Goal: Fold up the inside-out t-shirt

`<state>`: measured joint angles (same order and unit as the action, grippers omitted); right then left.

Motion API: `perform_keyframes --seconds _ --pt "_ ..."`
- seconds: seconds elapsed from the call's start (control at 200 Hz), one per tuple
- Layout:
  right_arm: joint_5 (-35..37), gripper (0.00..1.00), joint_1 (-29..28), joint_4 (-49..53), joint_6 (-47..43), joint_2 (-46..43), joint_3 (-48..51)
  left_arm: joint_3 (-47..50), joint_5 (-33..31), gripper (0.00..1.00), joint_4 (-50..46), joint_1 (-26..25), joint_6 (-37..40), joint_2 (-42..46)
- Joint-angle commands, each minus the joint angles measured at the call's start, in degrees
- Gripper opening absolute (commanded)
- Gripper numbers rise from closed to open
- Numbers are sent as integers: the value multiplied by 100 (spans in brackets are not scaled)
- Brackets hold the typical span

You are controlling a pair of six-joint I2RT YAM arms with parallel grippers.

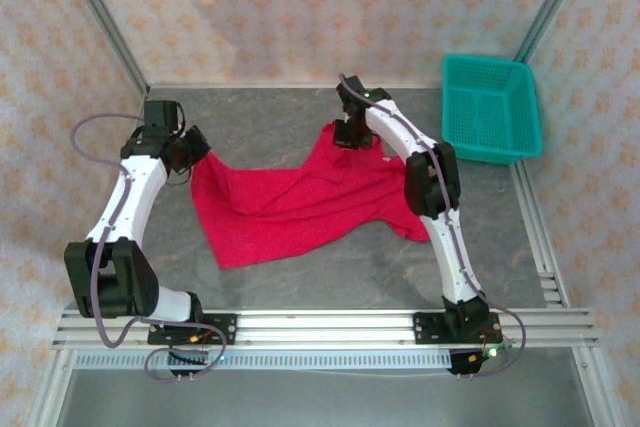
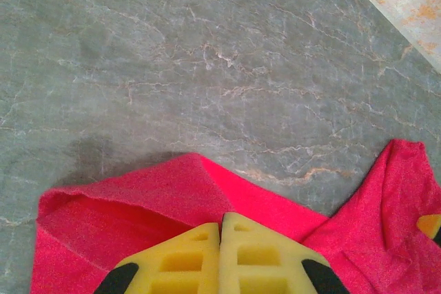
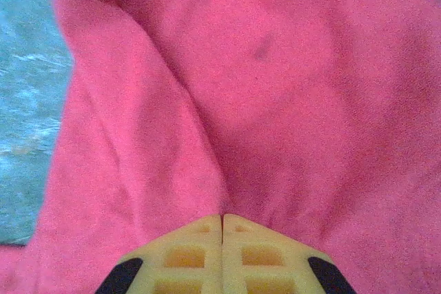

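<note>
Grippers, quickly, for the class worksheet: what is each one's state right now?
Left gripper: jaws closed, holding the t-shirt.
Right gripper: jaws closed, holding the t-shirt.

Red t-shirt (image 1: 290,202); teal mesh basket (image 1: 487,112); grey marbled table (image 1: 330,277).

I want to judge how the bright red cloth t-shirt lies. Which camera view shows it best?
The top external view: nearly the whole bright red cloth t-shirt is visible there, spread and wrinkled. The left wrist view shows one folded edge; the right wrist view shows close-up wrinkled cloth, no outline.
</note>
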<state>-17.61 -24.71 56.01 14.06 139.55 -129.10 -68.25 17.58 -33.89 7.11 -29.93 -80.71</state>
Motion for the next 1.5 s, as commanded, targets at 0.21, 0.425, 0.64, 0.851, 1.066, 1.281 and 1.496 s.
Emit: perform_keyframes --seconds 0.21,0.425,0.64,0.851,1.066,1.281,1.496 --pt "536 0 210 5 -39 -2085 68 -1044 -212 0 -692 -35 150 514" --pt "625 0 349 -743 247 -3435 1187 -1426 -54 0 -909 -36 129 588" --pt "940 0 597 -541 266 -4502 400 -2651 -103 0 -1168 -22 134 747" --pt "1528 0 609 -278 88 -5619 -516 -4080 -513 0 -1440 10 185 1172" --pt "1785 0 614 -226 48 -6829 -787 -4706 -1482 0 -1316 28 330 2083" --pt "1227 0 609 -213 336 -7409 -1043 -5214 -1259 0 -1298 33 303 2526" --pt "1634 0 610 -182 51 -7220 -1503 -5314 -1327 0 -1303 33 444 2542"
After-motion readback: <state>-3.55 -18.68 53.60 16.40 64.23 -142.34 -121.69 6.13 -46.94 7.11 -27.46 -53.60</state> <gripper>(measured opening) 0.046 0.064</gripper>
